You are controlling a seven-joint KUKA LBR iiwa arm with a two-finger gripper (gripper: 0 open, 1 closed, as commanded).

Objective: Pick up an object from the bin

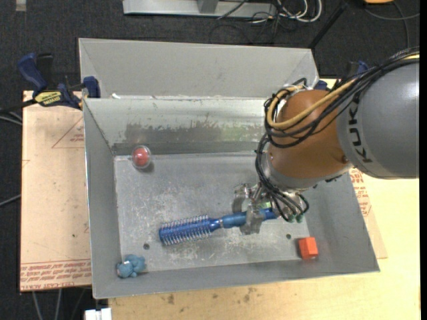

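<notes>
Scanning bin [100,179] | blue lump [130,267] front-left, red ball [141,157] back-left | brush [190,230] lay mid-floor, handle end at pincer [253,215] | pincer's grip: could not tell | risk: held by its end, brush might pivot and slip | orange block [307,247] right

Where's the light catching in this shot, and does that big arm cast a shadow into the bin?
Camera view: lighting is soft and even; the bin's back wall shows a streaky dull sheen, the red ball a small bright spot, the arm's orange cover a gentle gloss. Camera view again: only a faint shadow lies under the gripper and the blue brush.
</notes>
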